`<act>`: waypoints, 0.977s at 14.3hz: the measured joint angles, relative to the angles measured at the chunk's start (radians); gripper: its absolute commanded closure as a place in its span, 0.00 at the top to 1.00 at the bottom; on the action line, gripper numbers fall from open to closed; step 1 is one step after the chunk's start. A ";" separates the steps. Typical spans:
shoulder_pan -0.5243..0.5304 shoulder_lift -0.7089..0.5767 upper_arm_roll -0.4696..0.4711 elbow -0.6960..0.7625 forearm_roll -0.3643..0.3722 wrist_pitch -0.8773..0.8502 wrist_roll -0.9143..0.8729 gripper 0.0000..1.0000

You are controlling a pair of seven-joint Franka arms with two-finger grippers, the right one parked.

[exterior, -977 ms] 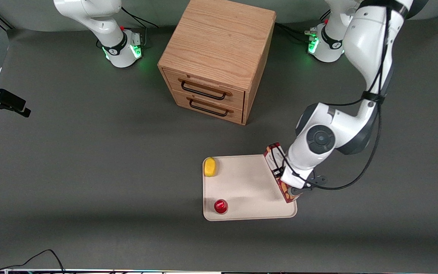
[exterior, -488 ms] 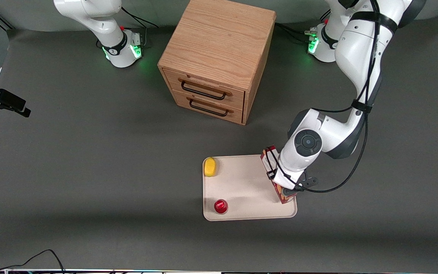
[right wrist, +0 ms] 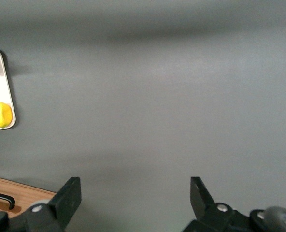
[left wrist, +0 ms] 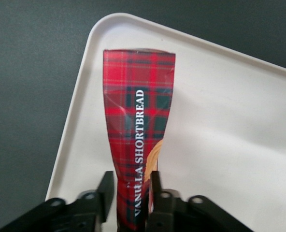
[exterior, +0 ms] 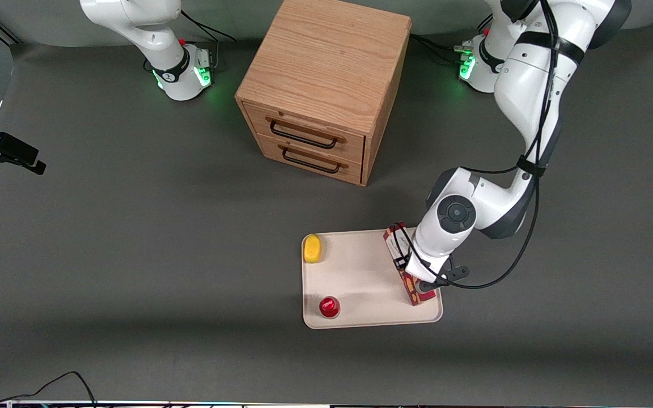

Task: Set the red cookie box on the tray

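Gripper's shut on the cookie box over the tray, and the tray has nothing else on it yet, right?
Not quite. The gripper is shut on the red cookie box over the tray, but the front view shows a yellow object and a small round red object on it.

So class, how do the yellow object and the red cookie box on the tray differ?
The yellow object is small and rounded; the red cookie box is long, narrow and plaid. The yellow object lies free by the tray's rim toward the parked arm; the red cookie box is gripped by the tool at the working arm's edge. Both are over the tray.
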 measured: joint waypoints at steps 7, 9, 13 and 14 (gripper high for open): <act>0.008 -0.090 -0.004 0.110 -0.019 -0.328 -0.003 1.00; 0.010 -0.151 -0.006 0.187 -0.063 -0.513 0.052 1.00; 0.070 -0.329 0.059 0.179 -0.099 -0.720 0.357 1.00; 0.083 -0.382 0.115 0.153 -0.117 -0.756 0.460 1.00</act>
